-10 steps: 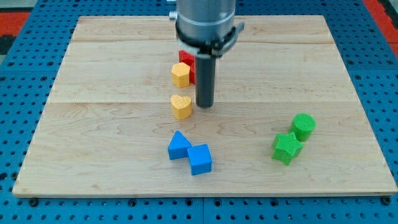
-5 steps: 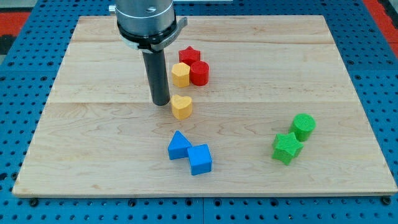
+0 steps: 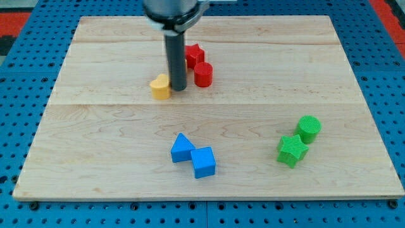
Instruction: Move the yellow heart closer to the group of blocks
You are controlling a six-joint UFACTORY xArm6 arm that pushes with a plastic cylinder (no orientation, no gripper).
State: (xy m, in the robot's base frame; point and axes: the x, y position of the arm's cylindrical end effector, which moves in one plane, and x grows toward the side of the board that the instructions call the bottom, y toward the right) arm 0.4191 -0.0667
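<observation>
Pale wooden board (image 3: pixel 95 126) lies on a blue pegboard (image 3: pixel 19 126), and every block sits on the wood.

Farthest toward the view's left is a yellow block (image 3: pixel 161 87). It is the only yellow one showing more than a sliver, so I take it for the heart, though its outline is hard to make out at this size. My tip (image 3: pixel 177 88) stands against its right side, touching or nearly so. I have no claw to open or shut, only the bare rod.

Down toward the view's bottom, a blue triangle (image 3: pixel 182 148) and a blue cube (image 3: pixel 204 162) touch each other, well apart from the heart.

Just right of the rod are a red star (image 3: pixel 193 55) and a red cylinder (image 3: pixel 203 74), close together.

Far to the view's right, a green cylinder (image 3: pixel 309 128) and a green star-like block (image 3: pixel 292 151) sit as a pair.

As I judge it, the heart is already near the red pair, with the rod and a mostly hidden yellow block between them. Little is left: the tip would need to go round to the heart's left side and nudge it right to close the gap.
</observation>
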